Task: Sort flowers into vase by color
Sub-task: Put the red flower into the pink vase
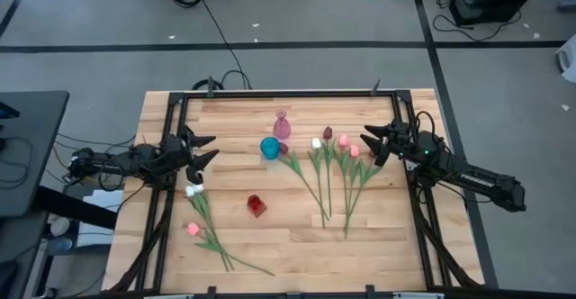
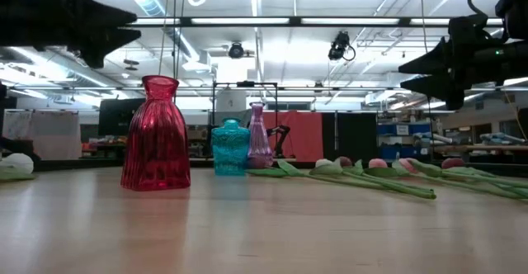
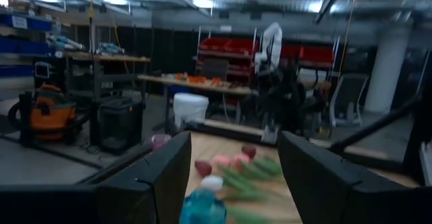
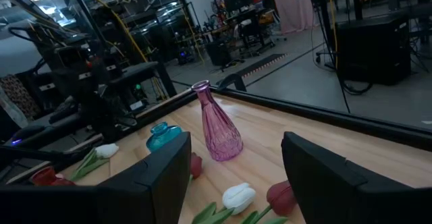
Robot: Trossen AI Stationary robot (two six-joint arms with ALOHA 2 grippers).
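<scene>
Three small vases stand on the wooden table: a pink one (image 1: 282,125), a teal one (image 1: 270,148) and a red one (image 1: 256,205). Several tulips (image 1: 335,168) with maroon, pink and white heads lie right of centre, heads toward the far edge. Three more tulips, two white-headed ones (image 1: 192,191) and a pink-headed one (image 1: 193,230), lie at the left. My left gripper (image 1: 205,149) hovers open above the table's left part, near the white heads. My right gripper (image 1: 372,142) hovers open above the right-hand tulip heads. Neither holds anything.
A black metal frame (image 1: 288,93) runs along the table's far edge and down both sides. The near middle of the table (image 1: 297,245) is bare wood. Beyond the table lie shelves, benches and cables on the floor.
</scene>
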